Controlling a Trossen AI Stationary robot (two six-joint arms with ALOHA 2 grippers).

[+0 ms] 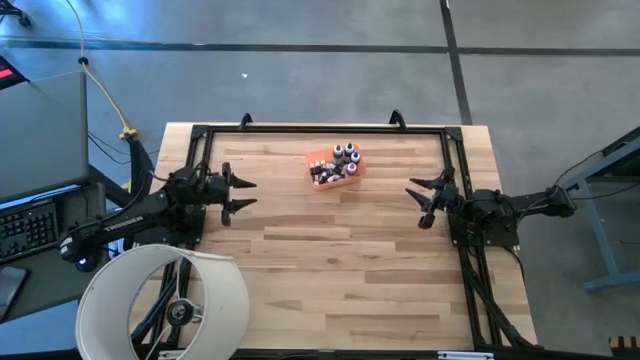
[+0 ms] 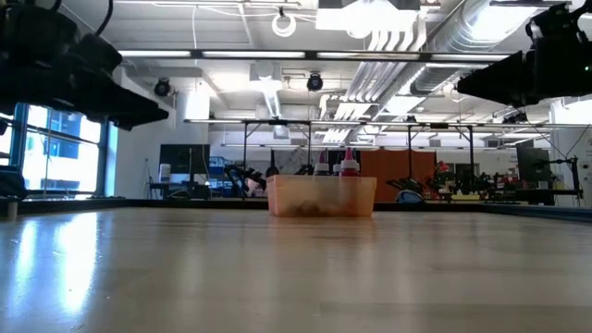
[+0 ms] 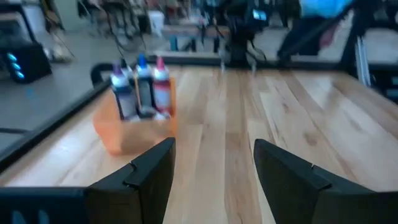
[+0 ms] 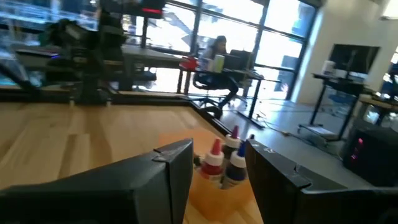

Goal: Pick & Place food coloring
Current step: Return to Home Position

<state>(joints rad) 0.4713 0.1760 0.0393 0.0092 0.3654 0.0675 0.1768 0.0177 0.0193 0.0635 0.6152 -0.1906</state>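
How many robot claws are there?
2. The left gripper hangs over the left side of the table, and the right gripper over its right side. Both are open and empty, facing each other. None seems hidden.

Even overhead light falls on the tabletop (image 1: 330, 250) in the high view, leaving only faint shadows beneath the left arm (image 1: 150, 205) and right arm (image 1: 490, 210). At table height, ceiling strip lights (image 2: 277, 54) glare brightly and lay a pale sheen across the wood, and both arms show as dark silhouettes. In the right wrist view, daylight pours through windows (image 4: 249, 25).
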